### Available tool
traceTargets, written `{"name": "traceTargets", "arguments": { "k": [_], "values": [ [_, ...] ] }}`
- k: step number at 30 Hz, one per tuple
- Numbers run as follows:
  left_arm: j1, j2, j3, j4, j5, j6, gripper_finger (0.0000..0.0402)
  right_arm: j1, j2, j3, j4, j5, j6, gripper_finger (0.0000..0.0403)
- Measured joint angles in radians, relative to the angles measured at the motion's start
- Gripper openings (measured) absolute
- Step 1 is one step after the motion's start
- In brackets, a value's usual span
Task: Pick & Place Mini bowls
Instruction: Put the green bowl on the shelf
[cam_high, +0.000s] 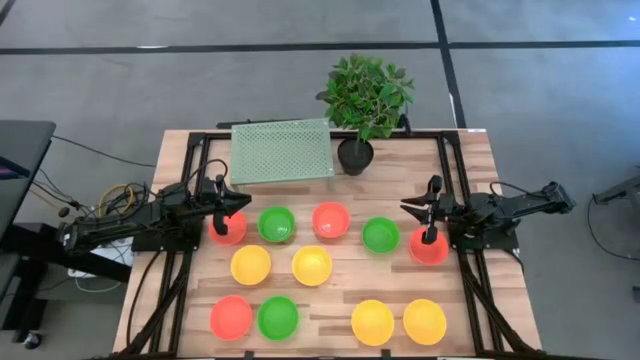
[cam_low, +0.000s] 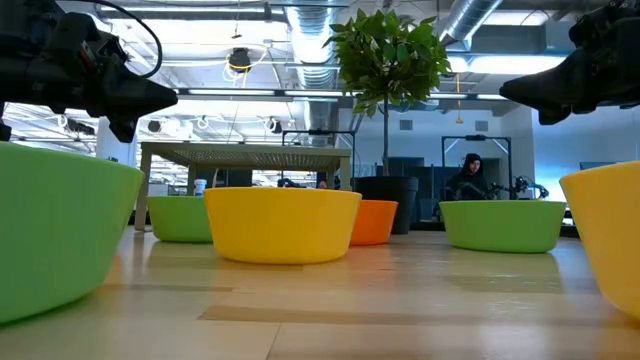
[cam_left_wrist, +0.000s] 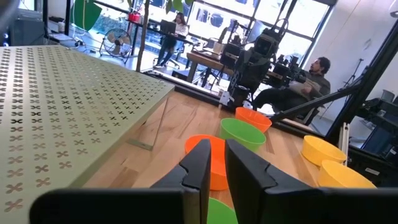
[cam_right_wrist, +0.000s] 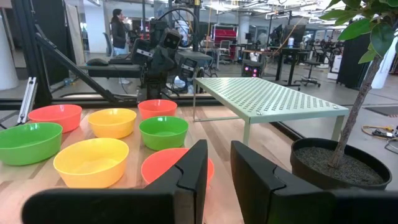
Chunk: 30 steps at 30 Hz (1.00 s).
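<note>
Eleven mini bowls in red-orange, green and yellow sit open side up on the wooden table in three loose rows. My left gripper (cam_high: 238, 205) (cam_left_wrist: 217, 168) hovers above the red bowl at the left end of the far row (cam_high: 230, 232) (cam_left_wrist: 198, 144), its fingers a narrow gap apart. My right gripper (cam_high: 408, 208) (cam_right_wrist: 219, 158) hovers above the red bowl at the right end (cam_high: 430, 250) (cam_right_wrist: 163, 165), also slightly open. In the low view both grippers (cam_low: 150, 98) (cam_low: 525, 90) hang well above the bowls.
A green perforated metal stand (cam_high: 282, 150) and a black pot with a leafy plant (cam_high: 355, 155) stand at the table's far edge. Green (cam_high: 276, 224), red (cam_high: 331, 220) and green (cam_high: 380, 235) bowls lie between the grippers. People sit in the room beyond.
</note>
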Motion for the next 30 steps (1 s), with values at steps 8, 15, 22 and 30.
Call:
{"name": "traceTargets", "arguments": {
  "k": [8, 15, 22, 30],
  "values": [
    [0.0, 0.0, 0.0, 0.006, 0.0, 0.0, 0.0049, 0.0, 0.0, 0.0, 0.0, 0.0, 0.0, 0.0065],
    [0.0, 0.0, 0.0, 0.013, 0.0, 0.0, 0.0049, 0.0, 0.0, 0.0, 0.0, 0.0, 0.0, 0.0066],
    [0.0, 0.0, 0.0, 0.02, 0.0, -0.026, 0.0049, 0.0, 0.0, 0.0, 0.0, 0.0, 0.0, 0.0066],
    [0.0, 0.0, 0.0, 0.068, -0.034, -0.074, 0.0049, 0.0, 0.0, 0.0, 0.0, 0.0, 0.0, 0.0066]
  ]
}}
